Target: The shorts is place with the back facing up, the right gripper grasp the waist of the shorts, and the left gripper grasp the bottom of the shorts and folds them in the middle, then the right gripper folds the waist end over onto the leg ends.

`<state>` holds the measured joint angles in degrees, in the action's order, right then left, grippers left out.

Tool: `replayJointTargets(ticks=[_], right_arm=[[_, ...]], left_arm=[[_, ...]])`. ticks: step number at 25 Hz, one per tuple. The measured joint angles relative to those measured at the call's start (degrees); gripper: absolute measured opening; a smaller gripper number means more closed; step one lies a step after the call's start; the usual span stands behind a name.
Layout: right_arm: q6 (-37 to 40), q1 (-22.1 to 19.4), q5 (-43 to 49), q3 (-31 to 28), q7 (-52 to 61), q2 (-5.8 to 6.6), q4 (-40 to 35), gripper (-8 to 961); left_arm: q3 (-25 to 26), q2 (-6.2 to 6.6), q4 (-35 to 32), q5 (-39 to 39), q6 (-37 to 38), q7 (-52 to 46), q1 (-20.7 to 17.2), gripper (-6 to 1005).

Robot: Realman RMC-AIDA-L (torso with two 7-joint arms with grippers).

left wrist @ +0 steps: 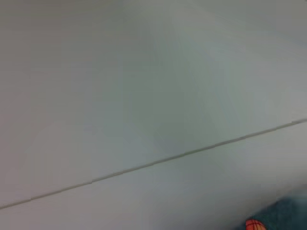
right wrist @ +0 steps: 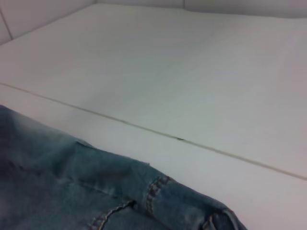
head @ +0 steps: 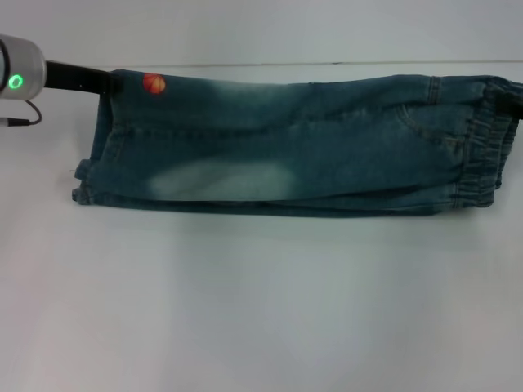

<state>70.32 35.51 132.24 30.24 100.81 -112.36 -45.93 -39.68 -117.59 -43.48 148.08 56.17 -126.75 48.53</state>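
Denim, faded blue-green, lies as a long narrow band across the white surface [head: 245,310]: the shorts [head: 294,147] appear already doubled lengthwise, one half over the other, with layered edges showing along the near side. That suggests the first fold, down the middle, is done or just finishing, and the second fold is the step coming up.

At the left end sit the leg ends [head: 91,163], with the small orange ball [head: 154,83] at the far corner. The gathered elastic waist [head: 482,155] is at the right end.

Farther back, the left gripper [head: 102,84] reaches in at the far hem corner beside the ball; whether its jaws are closed on the cloth cannot be told. The right gripper [head: 508,100] shows only as a dark shape at the far corner of the waist, and its jaws cannot be judged either.

Next, if it has hold of the waist, the right gripper would open and let go, laying it down. The left gripper should probably release and clear the hem too.
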Motion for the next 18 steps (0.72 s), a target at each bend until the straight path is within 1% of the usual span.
replayJointTargets(ticks=[3, 5, 6, 9, 11, 16, 18], right_arm=[[-0.7, 0.3, 0.0, 0.9, -0.5, -0.32, 0.5, 164], [-1.1, 0.4, 0.3, 2.8, 0.0, -0.31, 0.7, 167], [-1.3, 0.4, 0.6, 3.9, 0.5, -0.29, 0.7, 169], [-2.2, 0.7, 2.3, 4.6, 1.6, -0.28, 0.5, 174], [-2.7, 0.9, 3.4, 4.9, 2.4, -0.32, 0.2, 177], [-3.6, 0.9, 3.8, 5.2, 2.7, -0.39, 0.1, 415], [-3.8, 0.9, 3.8, 5.2, 2.6, -0.6, 0.1, 486]], left_arm=[[-2.6, -0.66, 0.0, 0.3, -0.7, -0.1, 0.0, 77], [-4.3, -0.81, 0.0, 0.5, -1.1, -0.6, 0.0, 98], [-4.9, -0.74, 0.2, 0.6, -1.0, -1.0, 0.0, 108], [-5.3, -0.12, 0.7, 1.5, -0.2, -2.5, 0.2, 139], [-5.3, 0.11, 0.7, 2.8, 0.5, -3.4, 0.3, 184], [-5.4, 0.59, 0.8, 7.1, 3.1, -5.4, 1.0, 298], [-5.4, 0.61, 0.8, 8.5, 4.0, -5.9, 1.2, 344]])
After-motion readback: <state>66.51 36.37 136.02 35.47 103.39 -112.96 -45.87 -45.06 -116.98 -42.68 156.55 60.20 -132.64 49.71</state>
